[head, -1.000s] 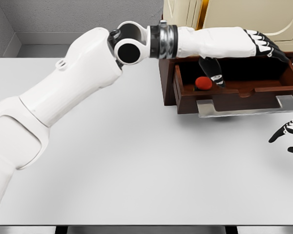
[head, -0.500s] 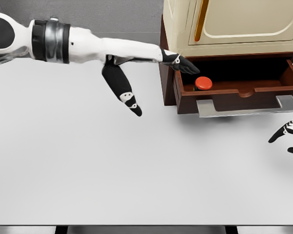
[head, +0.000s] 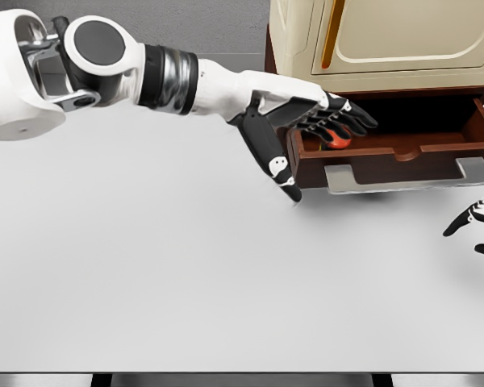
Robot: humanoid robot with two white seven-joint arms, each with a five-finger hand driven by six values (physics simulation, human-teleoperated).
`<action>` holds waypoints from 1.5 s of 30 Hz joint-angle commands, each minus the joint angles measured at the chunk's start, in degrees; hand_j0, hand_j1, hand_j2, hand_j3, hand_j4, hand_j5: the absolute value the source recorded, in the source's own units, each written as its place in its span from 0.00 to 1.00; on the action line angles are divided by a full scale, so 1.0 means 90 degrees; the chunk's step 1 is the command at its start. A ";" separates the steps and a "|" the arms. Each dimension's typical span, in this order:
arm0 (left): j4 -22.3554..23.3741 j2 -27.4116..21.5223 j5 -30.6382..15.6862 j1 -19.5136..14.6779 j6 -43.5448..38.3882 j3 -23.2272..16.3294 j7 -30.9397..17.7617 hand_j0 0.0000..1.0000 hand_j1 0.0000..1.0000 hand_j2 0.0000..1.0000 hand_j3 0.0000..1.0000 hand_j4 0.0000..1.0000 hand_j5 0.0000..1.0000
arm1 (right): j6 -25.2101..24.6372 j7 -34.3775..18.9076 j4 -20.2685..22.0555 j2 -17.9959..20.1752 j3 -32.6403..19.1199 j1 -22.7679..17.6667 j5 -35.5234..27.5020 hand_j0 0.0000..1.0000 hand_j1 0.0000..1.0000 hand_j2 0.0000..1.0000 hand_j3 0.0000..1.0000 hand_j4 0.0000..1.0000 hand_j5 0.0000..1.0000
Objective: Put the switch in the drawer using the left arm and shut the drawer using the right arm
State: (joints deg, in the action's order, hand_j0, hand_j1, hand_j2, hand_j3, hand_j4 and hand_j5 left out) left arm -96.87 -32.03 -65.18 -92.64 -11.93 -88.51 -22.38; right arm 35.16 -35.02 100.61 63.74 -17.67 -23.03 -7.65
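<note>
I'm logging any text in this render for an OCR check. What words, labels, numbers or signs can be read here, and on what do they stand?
None: no readable text anywhere in the head view.
Dark brown wooden drawer with its flat grey metal handle: no label.
Cream cabinet above it: plain, only an orange strip.
Red round switch in the drawer: no marking visible, partly hidden by the left hand.
White patches on both hands, including the right hand: shapes, not letters.

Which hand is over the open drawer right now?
The left hand, spread above the red switch in the drawer; the right hand sits at the table's right edge.
</note>
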 commanded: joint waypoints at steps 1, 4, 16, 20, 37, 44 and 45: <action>0.0314 0.0229 0.0006 0.0019 -0.0051 0.0011 0.0055 1.00 1.00 1.00 1.00 1.00 1.00 | -0.0018 0.0002 0.0002 0.0008 0.0001 0.0000 -0.0039 0.64 0.64 0.64 0.64 0.64 0.64; 0.0422 0.0278 0.0006 0.0107 -0.0178 0.0011 0.0251 1.00 1.00 1.00 1.00 1.00 1.00 | -0.0018 0.0002 0.0002 0.0008 0.0001 0.0059 -0.0049 0.64 0.64 0.64 0.64 0.64 0.64; 0.0705 0.0424 0.0045 0.0420 -0.0344 0.0001 0.0427 1.00 1.00 1.00 1.00 1.00 1.00 | -0.0018 0.0002 0.0002 0.0008 -0.0009 0.0107 -0.0049 0.63 0.63 0.63 0.63 0.63 0.63; 0.0978 0.0571 0.0045 0.0557 -0.0344 0.0001 0.0417 1.00 1.00 1.00 1.00 1.00 1.00 | -0.0018 0.0002 0.0002 0.0008 -0.0009 0.0098 -0.0049 0.63 0.63 0.63 0.63 0.63 0.63; 0.1437 0.1108 0.0055 0.0693 -0.0305 0.0001 0.0378 1.00 1.00 1.00 1.00 1.00 1.00 | -0.0018 0.0002 0.0002 0.0008 -0.0009 0.0127 -0.0049 0.63 0.63 0.63 0.63 0.63 0.63; 0.2257 0.1645 0.0045 0.0566 -0.0285 0.0030 0.0348 1.00 1.00 1.00 1.00 1.00 1.00 | -0.0018 0.0002 0.0002 0.0008 -0.0009 0.0127 -0.0049 0.64 0.64 0.64 0.64 0.64 0.64; 0.2267 0.1684 0.0045 0.0566 -0.0285 0.0030 0.0358 1.00 1.00 1.00 1.00 1.00 1.00 | -0.0018 0.0002 0.0002 0.0008 -0.0009 0.0127 -0.0049 0.64 0.64 0.64 0.64 0.64 0.64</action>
State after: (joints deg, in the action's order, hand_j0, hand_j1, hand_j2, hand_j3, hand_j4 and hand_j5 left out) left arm -77.74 -18.02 -64.62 -87.54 -14.61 -88.35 -19.16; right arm 35.17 -35.02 100.61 63.74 -17.76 -21.88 -7.68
